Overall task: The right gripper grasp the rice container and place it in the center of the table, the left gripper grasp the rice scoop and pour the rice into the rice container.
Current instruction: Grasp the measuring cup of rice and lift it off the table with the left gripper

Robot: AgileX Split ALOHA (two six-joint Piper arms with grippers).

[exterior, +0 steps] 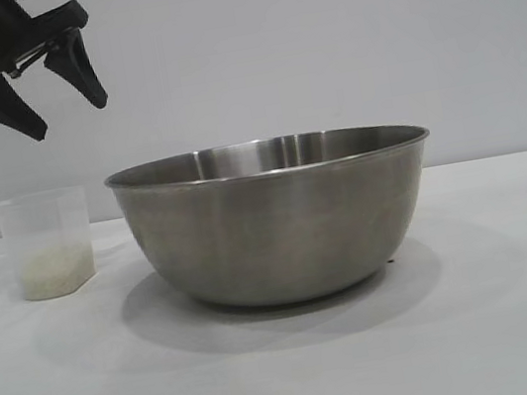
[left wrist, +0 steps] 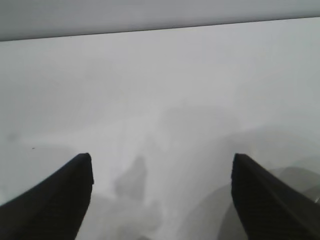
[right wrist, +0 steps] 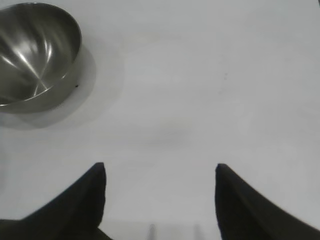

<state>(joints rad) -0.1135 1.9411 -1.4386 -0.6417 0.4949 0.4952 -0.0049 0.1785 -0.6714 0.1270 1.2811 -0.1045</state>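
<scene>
Steel bowl [exterior: 277, 220]: large, round, upright on the white table [exterior: 291, 373], about the middle of the exterior view; rim level, nothing visible inside from the right wrist view, where it [right wrist: 35, 55] lies off to one side, well apart from the fingers

Plastic cup [exterior: 47, 242]: small, frosted, upright on the table just left of the bowl in the exterior view, not touching it; side handle turned away from the bowl

Rice [exterior: 54, 269]: a low cream layer in the bottom of the cup

Left gripper [exterior: 35, 98]: black claw in the upper left corner of the exterior view, above the cup and clear of it, fingers pointing downward; fingers spread wide with nothing between them. In its own wrist view the two dark fingertips [left wrist: 60, 200] frame bare tabletop [left wrist: 160, 90] and soft shadows only

Right gripper [right wrist: 160, 200]: out of the exterior view; in its own wrist view the two dark fingertips [right wrist: 75, 205] stand well apart over bare table [right wrist: 210, 90], holding nothing, the bowl some way off
</scene>
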